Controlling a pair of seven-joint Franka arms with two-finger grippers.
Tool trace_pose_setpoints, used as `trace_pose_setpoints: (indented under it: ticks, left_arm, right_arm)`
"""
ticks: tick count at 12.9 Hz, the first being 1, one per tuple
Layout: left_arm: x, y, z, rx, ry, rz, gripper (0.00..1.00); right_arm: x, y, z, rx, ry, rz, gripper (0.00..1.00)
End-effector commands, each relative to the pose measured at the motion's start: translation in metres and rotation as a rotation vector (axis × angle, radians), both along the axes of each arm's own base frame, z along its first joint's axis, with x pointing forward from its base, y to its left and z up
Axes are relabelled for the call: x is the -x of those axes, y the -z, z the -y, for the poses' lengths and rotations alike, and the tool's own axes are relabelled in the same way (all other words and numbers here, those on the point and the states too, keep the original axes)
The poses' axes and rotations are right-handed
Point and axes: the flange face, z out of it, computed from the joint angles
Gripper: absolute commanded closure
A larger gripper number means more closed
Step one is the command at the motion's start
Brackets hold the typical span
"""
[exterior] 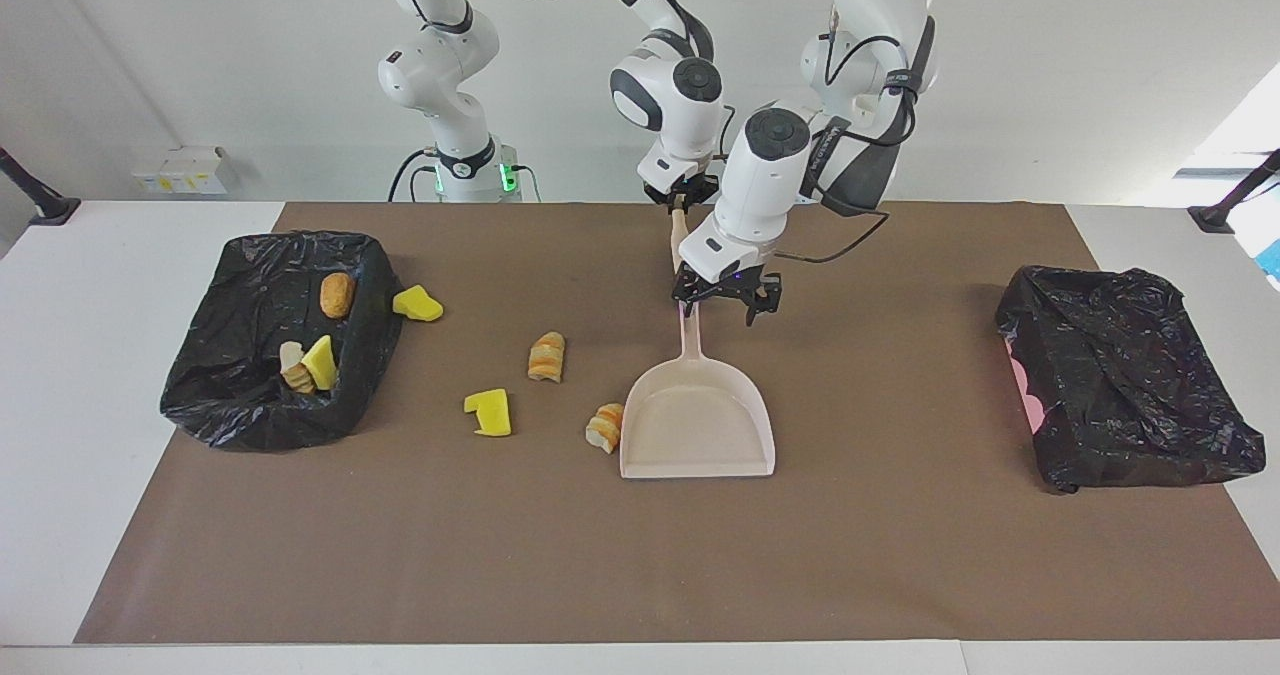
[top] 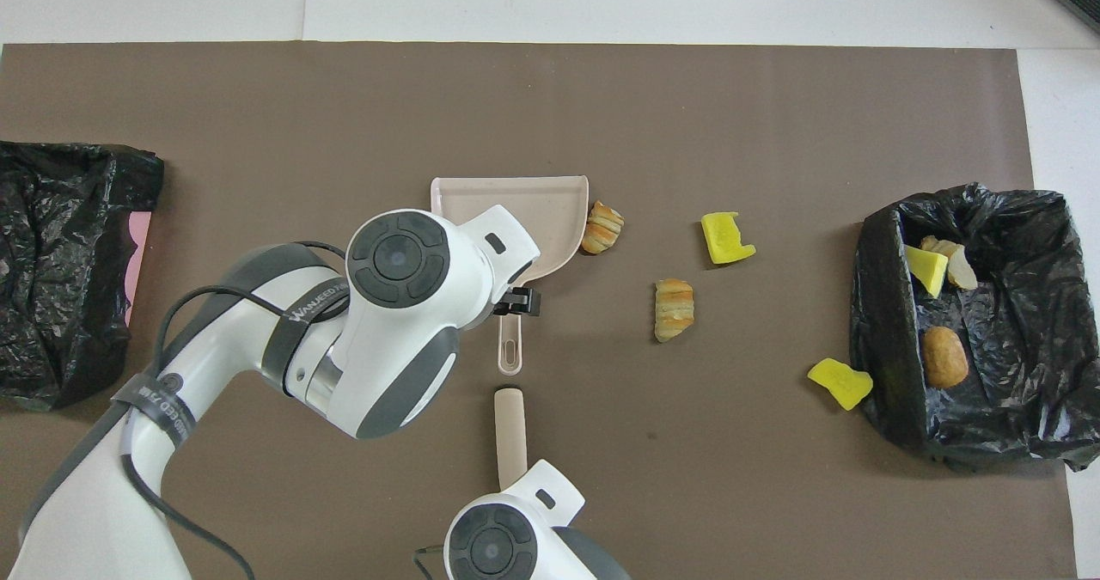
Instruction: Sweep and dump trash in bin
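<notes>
Beige dustpan (exterior: 698, 420) lies flat on the brown bench (exterior: 640, 555); my left hand (exterior: 727, 293) hovers spread open over its handle, gripping nothing. My right hand (exterior: 683, 195) grips the brush (top: 510, 434) handle. Four trash (exterior: 546, 357) scraps lie loose on the bench, three inside the black-lined bin (exterior: 215, 395).

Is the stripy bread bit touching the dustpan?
Touching. In the overhead view the striped piece sits against the dustpan side wall with no gap.
</notes>
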Motion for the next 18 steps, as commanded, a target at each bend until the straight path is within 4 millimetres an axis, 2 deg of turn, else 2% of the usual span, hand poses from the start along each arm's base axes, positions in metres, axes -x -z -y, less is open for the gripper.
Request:
trace_pose_setpoints:
  ticks: [1, 3, 7, 9, 10, 12, 13, 14, 17, 18]
  left_arm:
    - [0.011, 0.026, 0.007, -0.008, -0.008, 0.021, 0.00]
    - [0.012, 0.030, 0.008, 0.002, -0.017, 0.027, 0.00]
    - [0.014, 0.043, 0.010, 0.005, -0.016, 0.012, 0.02]
    - [0.015, 0.046, 0.011, 0.003, -0.014, 0.003, 0.18]
    - [0.017, 0.047, 0.011, -0.004, -0.012, -0.005, 0.29]
    - [0.018, 0.047, 0.013, -0.004, -0.010, -0.009, 0.49]
    - [0.016, 0.046, 0.012, -0.003, -0.011, -0.007, 0.65]
    - [0.015, 0.046, 0.013, -0.002, -0.010, -0.006, 0.76]
    - [0.010, 0.038, 0.009, 0.002, -0.004, 0.008, 1.00]
    - [0.008, 0.033, 0.006, 0.004, -0.011, 0.017, 1.00]
  right_arm:
    - [-0.013, -0.021, 0.013, -0.027, 0.064, -0.005, 1.00]
    - [-0.025, -0.044, 0.037, -0.014, 0.090, -0.028, 1.00]
    - [-0.057, -0.087, 0.103, 0.025, 0.139, -0.078, 1.00]
    - [-0.072, -0.103, 0.125, 0.069, 0.160, -0.089, 1.00]
    - [-0.079, -0.107, 0.136, 0.095, 0.169, -0.086, 1.00]
    - [-0.089, -0.107, 0.155, 0.147, 0.194, -0.076, 1.00]
    - [-0.095, -0.104, 0.173, 0.192, 0.205, -0.085, 1.00]
    - [-0.096, -0.102, 0.188, 0.233, 0.205, -0.101, 1.00]
    - [-0.102, -0.091, 0.234, 0.287, 0.273, -0.125, 1.00]
    - [-0.107, -0.088, 0.256, 0.296, 0.319, -0.145, 1.00]
